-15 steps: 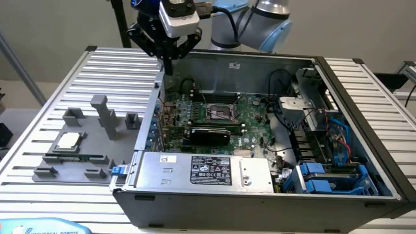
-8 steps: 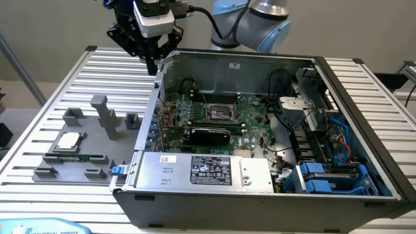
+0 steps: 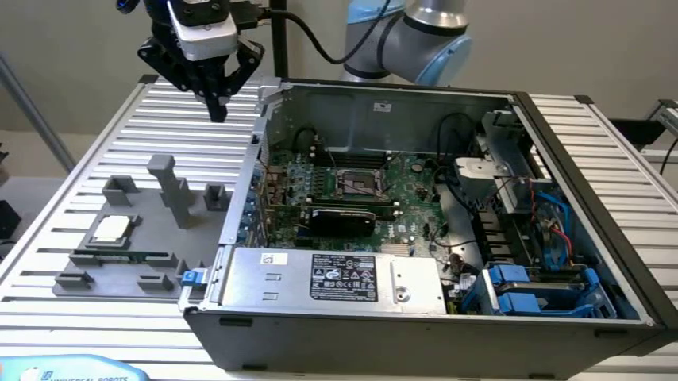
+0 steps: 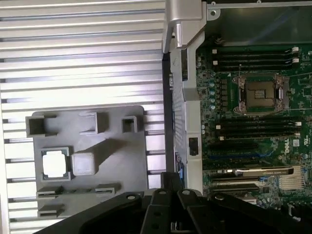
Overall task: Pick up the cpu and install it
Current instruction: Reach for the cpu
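Note:
The cpu (image 3: 110,229) (image 4: 54,164) is a small silvery-white square chip lying in a recess of the grey fixture plate (image 3: 122,238) (image 4: 124,161), at the exterior view's left. My gripper (image 3: 217,111) hangs high above the slatted table, behind the fixture and left of the case wall; its black fingers are together in a point, shut and holding nothing. The empty cpu socket (image 3: 360,184) (image 4: 259,93) sits open on the green motherboard (image 3: 414,214) (image 4: 253,146) inside the computer case (image 3: 424,317).
A long green memory stick (image 3: 122,258) lies in a slot on the fixture plate, near tall grey posts (image 3: 170,190). The case's power supply (image 3: 339,278), cables and blue drive bays (image 3: 529,290) crowd the exterior view's right. The case wall (image 3: 249,175) stands between fixture and motherboard.

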Tool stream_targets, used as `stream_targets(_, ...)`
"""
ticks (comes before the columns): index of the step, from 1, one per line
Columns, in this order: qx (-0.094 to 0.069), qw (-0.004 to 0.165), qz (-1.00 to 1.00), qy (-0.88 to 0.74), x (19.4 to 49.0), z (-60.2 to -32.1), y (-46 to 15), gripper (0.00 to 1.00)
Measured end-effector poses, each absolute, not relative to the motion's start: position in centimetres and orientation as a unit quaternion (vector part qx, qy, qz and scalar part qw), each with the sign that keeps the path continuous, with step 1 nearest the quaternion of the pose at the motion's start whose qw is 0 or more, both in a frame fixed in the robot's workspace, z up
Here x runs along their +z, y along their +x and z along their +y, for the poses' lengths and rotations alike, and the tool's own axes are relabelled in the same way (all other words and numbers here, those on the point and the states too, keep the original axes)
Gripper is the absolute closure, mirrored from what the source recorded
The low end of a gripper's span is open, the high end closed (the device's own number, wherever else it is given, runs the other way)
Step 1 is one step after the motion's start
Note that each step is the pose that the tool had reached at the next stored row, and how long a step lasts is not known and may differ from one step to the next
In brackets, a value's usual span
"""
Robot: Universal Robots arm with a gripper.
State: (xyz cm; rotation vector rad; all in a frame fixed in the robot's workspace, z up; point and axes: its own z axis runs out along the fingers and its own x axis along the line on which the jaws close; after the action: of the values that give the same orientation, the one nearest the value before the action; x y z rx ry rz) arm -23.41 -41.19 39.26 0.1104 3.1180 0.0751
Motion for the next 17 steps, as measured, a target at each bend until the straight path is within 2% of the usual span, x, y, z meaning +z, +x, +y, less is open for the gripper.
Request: stream_targets(17, 0.024, 0.01, 0.999, 0.035, 39.3, -41.4, -31.1, 0.89)
